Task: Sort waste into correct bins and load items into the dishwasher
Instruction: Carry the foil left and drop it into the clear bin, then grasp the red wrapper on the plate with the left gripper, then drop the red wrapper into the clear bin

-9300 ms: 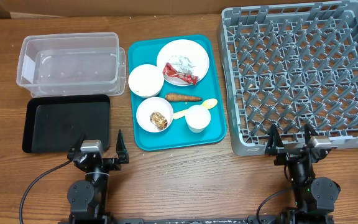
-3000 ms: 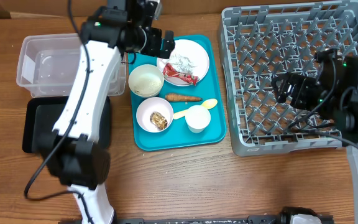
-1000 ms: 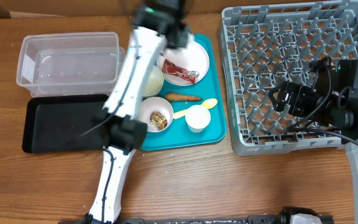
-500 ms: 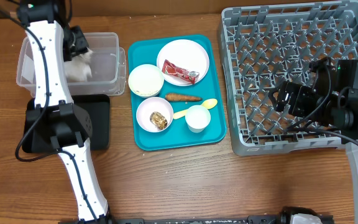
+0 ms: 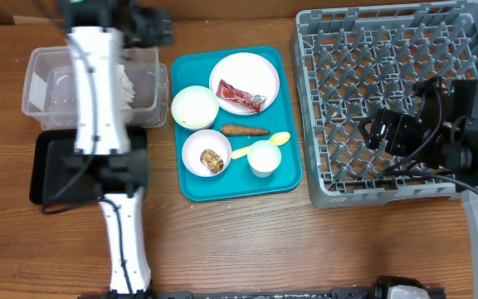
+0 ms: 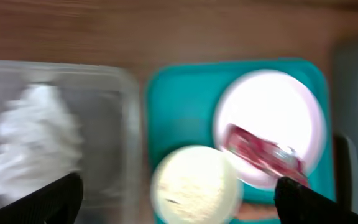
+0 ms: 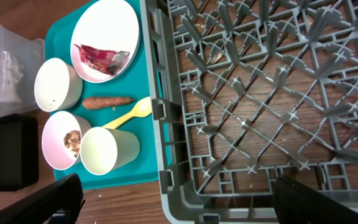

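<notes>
The crumpled white paper (image 5: pixel 123 81) lies in the clear tub (image 5: pixel 48 62); it also shows in the left wrist view (image 6: pixel 33 143). My left gripper (image 5: pixel 156 26) is open and empty, above the gap between tub and teal tray. The plate (image 5: pixel 251 73) holds the red wrapper (image 5: pixel 239 97). One bowl (image 5: pixel 194 106) looks pale inside; the other bowl (image 5: pixel 197 143) holds the brown lump (image 5: pixel 213 159). The carrot (image 5: pixel 243 129), spoon (image 5: pixel 260 147) and cup (image 5: pixel 264 158) lie on the teal tray. My right gripper (image 5: pixel 380 131) is open and empty over the dish rack (image 5: pixel 397 50).
The black tray (image 5: pixel 56 166) lies in front of the tub, partly under my left arm. The teal tray (image 5: pixel 285 178) sits between the bins and the rack. Bare wooden table runs along the front edge.
My left gripper has let go of the crumpled paper, which now lies in the clear tub, and has swung right toward the teal tray. The right arm has risen a little.
</notes>
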Robot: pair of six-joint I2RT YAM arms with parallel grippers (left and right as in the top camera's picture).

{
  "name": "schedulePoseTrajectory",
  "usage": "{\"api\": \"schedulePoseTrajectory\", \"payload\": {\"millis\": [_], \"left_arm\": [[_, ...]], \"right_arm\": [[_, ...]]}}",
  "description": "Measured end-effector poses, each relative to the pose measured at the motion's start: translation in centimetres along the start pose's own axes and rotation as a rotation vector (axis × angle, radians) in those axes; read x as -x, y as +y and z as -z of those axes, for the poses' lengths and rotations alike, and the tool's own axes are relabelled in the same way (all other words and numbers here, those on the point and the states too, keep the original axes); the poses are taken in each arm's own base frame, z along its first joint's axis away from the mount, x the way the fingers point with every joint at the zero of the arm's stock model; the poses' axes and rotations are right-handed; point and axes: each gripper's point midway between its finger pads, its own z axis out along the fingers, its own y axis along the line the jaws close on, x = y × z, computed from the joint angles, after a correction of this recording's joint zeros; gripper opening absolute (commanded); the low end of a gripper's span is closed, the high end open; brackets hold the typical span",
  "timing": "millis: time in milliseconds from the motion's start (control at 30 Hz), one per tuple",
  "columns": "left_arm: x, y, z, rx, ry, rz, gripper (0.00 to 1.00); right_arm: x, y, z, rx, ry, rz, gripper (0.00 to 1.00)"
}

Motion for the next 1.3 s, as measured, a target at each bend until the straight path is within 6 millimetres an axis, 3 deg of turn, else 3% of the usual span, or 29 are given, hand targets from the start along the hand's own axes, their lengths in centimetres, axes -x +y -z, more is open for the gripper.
{"api": "schedulePoseTrajectory", "payload": {"millis": [67,167,200,267,433,533,700,900,967,1033,1067,1200,1300], "left_arm": [[-1.5,-5.0,-1.2,-0.047,0.036,-0.093,1.0],[-3.6,-9.6,-3.6,-0.062,0.086,-0.153,0.96],[-5.4,-11.4,-5.3,-0.046,0.132,-0.162,0.95],[-6.9,-12.5,-7.7,-0.027,0.167,-0.14,0.93],[-9.3,-13.1,-13.4,0.006,0.204,-0.053,0.9],[-9.5,-13.5,-15.5,-0.012,0.184,-0.028,0.87],[-10.4,-13.8,-17.2,-0.034,0.19,-0.016,0.8],[-13.0,-12.8,-18.7,-0.007,0.259,-0.008,0.7],[-13.7,-12.7,-19.3,-0.002,0.273,-0.006,0.56],[-13.8,-12.8,-19.7,-0.009,0.261,-0.004,0.24],[-13.8,-12.8,-19.9,-0.011,0.256,-0.004,0.04],[-14.1,-12.6,-19.7,-0.002,0.276,-0.003,0.04],[-13.4,-12.3,-17.2,0.02,0.316,0.002,0.04]], "right_arm": [[0.0,0.0,0.0,0.0,0.001,0.0,1.0],[-0.1,0.0,0.0,0.0,0.002,0.0,1.0],[-0.1,0.0,0.0,-0.001,0.005,-0.001,1.0],[-0.3,-0.1,0.0,-0.002,0.012,-0.004,1.0],[-0.3,-0.1,0.0,-0.002,0.014,-0.005,1.0],[-0.4,-0.1,0.0,-0.002,0.014,-0.005,1.0],[-0.3,-0.1,0.0,-0.003,0.014,-0.005,1.0],[-0.4,-0.1,0.0,-0.003,0.014,-0.005,1.0],[-0.4,-0.1,-0.1,-0.003,0.02,-0.007,1.0],[-0.6,-0.3,-0.6,-0.008,0.042,-0.016,1.0],[-0.6,-0.5,-1.0,-0.01,0.056,-0.021,1.0],[-0.7,-0.7,-1.6,-0.014,0.079,-0.029,1.0],[-0.7,-0.7,-1.6,-0.013,0.076,-0.028,1.0]]}}
